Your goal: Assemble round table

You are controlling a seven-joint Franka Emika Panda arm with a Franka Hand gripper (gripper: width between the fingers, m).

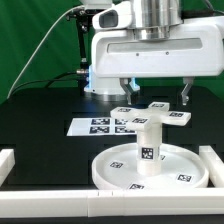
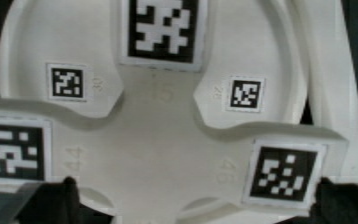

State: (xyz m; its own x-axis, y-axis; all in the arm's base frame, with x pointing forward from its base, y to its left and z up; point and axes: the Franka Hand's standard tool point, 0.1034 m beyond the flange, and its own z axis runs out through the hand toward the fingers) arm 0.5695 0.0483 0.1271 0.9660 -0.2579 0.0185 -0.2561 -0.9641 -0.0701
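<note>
Black table point(image 1: 40, 115), marker board point(image 1: 100, 126), round disc point(image 1: 115, 165), apparently rails point(image 1: 20, 160)

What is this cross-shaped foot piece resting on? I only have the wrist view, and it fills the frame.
Observer: The cross-shaped foot piece sits on top of the leg, which stands upright.
Operator: And what does the leg stand on?
Observer: It stands about mid-way on the round disc, which lies rim up on the black table.
Operator: Is my gripper holding the foot?
Observer: No. The gripper is open and hangs just above the foot piece, apparently clear of it.
</note>
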